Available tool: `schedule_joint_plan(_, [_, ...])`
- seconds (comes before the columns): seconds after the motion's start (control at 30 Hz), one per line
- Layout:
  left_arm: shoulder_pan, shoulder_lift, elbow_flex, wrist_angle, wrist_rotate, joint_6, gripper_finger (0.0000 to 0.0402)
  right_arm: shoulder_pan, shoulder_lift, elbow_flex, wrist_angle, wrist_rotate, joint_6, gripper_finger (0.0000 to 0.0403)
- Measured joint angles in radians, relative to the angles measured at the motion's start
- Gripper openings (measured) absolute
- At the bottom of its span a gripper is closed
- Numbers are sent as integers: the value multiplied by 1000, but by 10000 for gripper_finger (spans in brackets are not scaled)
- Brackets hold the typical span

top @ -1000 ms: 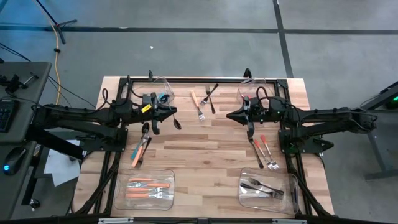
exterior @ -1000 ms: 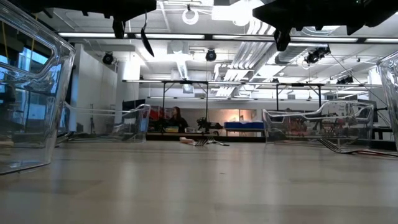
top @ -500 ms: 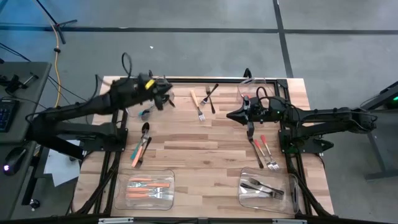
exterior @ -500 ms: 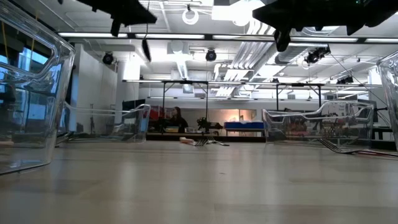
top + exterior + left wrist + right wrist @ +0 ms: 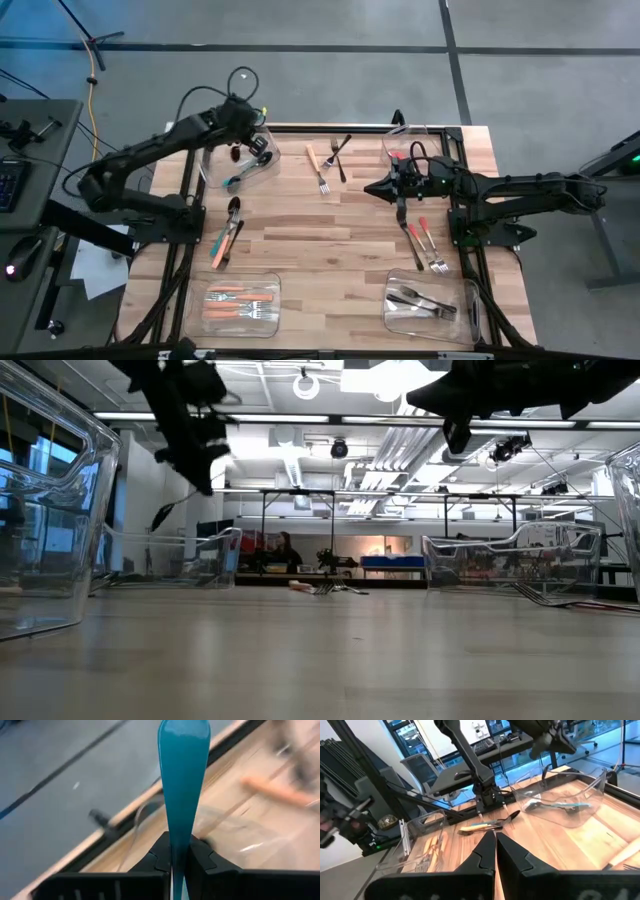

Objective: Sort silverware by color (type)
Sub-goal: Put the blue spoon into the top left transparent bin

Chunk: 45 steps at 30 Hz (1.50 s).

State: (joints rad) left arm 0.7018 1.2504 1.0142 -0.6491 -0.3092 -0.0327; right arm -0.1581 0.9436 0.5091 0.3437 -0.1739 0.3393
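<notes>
Teal shows first: the left gripper (image 5: 172, 865) is clamped on a teal-handled utensil (image 5: 181, 780), handle running straight out past the fingertips, working end hidden. In the high view that gripper (image 5: 243, 152) hangs over the clear bin (image 5: 262, 170) at the table's far-left corner, where another teal piece (image 5: 243, 175) already lies, so the drop looks to be straight down. Mid-table sit loose forks (image 5: 328, 160); nearer the front, an orange-handled bin (image 5: 240, 300). The right gripper (image 5: 401, 205), jaws together and empty, waits above two red-handled forks (image 5: 424, 240), near the bin of dark cutlery.
</notes>
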Motion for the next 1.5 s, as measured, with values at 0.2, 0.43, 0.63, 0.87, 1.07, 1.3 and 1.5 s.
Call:
schedule_joint_plan(0.2, [39, 130, 0, -48, -17, 36, 8, 0, 0, 0, -25, 9, 0, 0])
schedule_joint_plan(0.43, [58, 232, 0, -105, 73, 36, 8, 0, 0, 0, -63, 10, 0, 0])
schedule_joint_plan(0.63, [61, 298, -1, -193, 97, 63, 8, 0, 0, 0, -78, 11, 0, 0])
schedule_joint_plan(0.87, [66, 338, -1, -211, 123, 70, 8, 0, 0, 0, -78, 12, 0, 0])
schedule_joint_plan(1.07, [66, 381, -1, -213, 151, 63, 10, 0, 0, 0, -78, 12, 0, 0])
schedule_joint_plan(1.3, [66, 442, -1, -214, 151, 63, 10, 0, 0, 0, -78, 12, 1, 0])
schedule_joint_plan(1.5, [65, 461, -1, -214, 157, 64, 10, 0, 0, 0, -78, 9, 1, 0])
